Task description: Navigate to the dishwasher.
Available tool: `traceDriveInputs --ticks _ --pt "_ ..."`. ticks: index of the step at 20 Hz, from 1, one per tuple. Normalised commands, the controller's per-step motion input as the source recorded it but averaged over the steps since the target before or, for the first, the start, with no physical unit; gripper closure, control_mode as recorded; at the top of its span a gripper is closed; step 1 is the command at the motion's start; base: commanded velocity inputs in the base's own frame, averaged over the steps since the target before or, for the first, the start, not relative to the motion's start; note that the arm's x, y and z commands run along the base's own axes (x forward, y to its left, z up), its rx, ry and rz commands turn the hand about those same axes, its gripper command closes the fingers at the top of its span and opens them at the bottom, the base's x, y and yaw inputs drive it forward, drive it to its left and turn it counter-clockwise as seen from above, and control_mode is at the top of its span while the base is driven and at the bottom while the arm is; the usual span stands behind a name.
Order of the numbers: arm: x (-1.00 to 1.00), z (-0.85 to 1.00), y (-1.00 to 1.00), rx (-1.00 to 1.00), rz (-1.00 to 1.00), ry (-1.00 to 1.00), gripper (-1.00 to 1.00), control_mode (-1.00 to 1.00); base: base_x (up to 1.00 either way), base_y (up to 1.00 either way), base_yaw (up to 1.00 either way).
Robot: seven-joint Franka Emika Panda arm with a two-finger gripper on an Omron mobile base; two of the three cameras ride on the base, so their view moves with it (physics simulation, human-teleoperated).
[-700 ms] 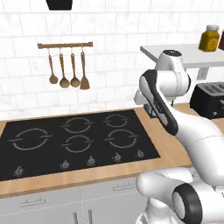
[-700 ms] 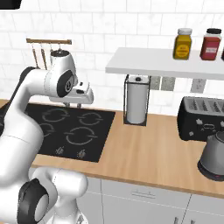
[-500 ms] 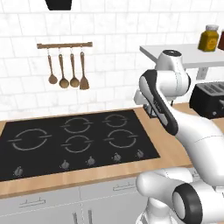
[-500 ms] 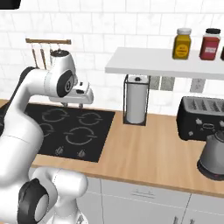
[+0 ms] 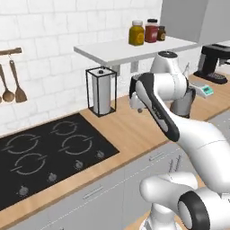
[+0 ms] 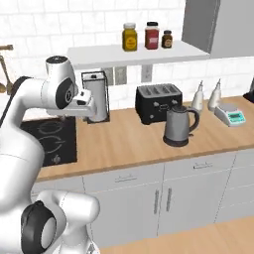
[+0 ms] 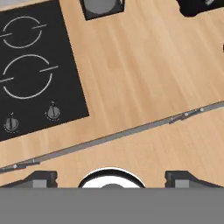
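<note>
jaws spread wide, empty | gripper point(image 7: 111, 176) above wooden counter point(image 7: 144, 70) | cooktop point(image 7: 35, 74) beside

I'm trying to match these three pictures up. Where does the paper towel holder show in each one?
Left base view: paper towel holder at centre, right of the cooktop.
Right base view: left of centre, behind the arm.
Hand view: top edge, seen from above.
Shared landmark: the cooktop.

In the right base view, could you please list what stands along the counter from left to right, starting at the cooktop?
Cooktop → paper towel holder → black toaster → grey kettle → two white bottles → kitchen scale.
</note>
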Motion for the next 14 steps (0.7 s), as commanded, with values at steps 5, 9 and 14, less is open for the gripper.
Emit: traceDriveInputs --ticks 5,9,14 --pt "0.00 0.00 0.00 0.00 0.00 0.00 -1.00 1.00 -0.01 0.23 -0.92" --pt "0.00 0.00 0.00 0.00 0.00 0.00 -1.00 1.00 0.00 0.00 -0.99" --pt "0.00 0.00 0.00 0.00 0.00 0.00 -1.00 1.00 0.00 0.00 -0.97"
